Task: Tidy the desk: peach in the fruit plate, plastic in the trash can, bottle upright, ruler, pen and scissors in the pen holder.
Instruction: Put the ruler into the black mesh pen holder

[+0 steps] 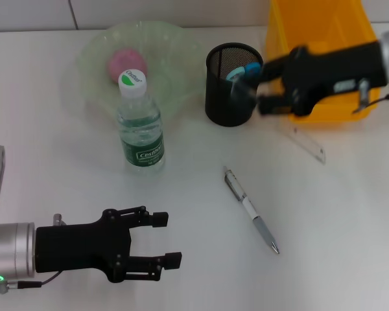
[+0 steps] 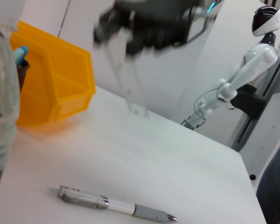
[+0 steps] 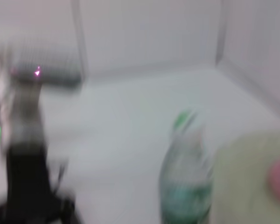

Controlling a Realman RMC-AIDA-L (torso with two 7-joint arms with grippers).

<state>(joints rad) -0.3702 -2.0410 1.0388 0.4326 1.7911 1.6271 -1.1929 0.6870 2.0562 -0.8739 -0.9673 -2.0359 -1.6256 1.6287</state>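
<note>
Your right gripper [image 1: 262,87] hangs at the rim of the pen holder [image 1: 230,84] near the far edge of the desk [image 1: 350,220], just in front of the yellow trash can [image 1: 318,39], and its jaws look slightly parted with the clear ruler between them, though they are blurred. The scissors [image 1: 241,72], blue-handled, appear to stand inside the holder already. Lift straight up so you do not tip the holder, then put in the clear ruler [image 1: 306,144], which hangs in the air from your right gripper; it is thin and pinched at one end. The pen [image 1: 251,209] lies in the open middle of the desk, well apart from everything. The peach [image 1: 124,63] sits in the fruit plate [image 1: 94,58], and the bottle [image 1: 140,123] stands upright touching its near rim. Your left gripper [image 1: 165,240] waits by the near edge, jaws wide and empty.
</note>
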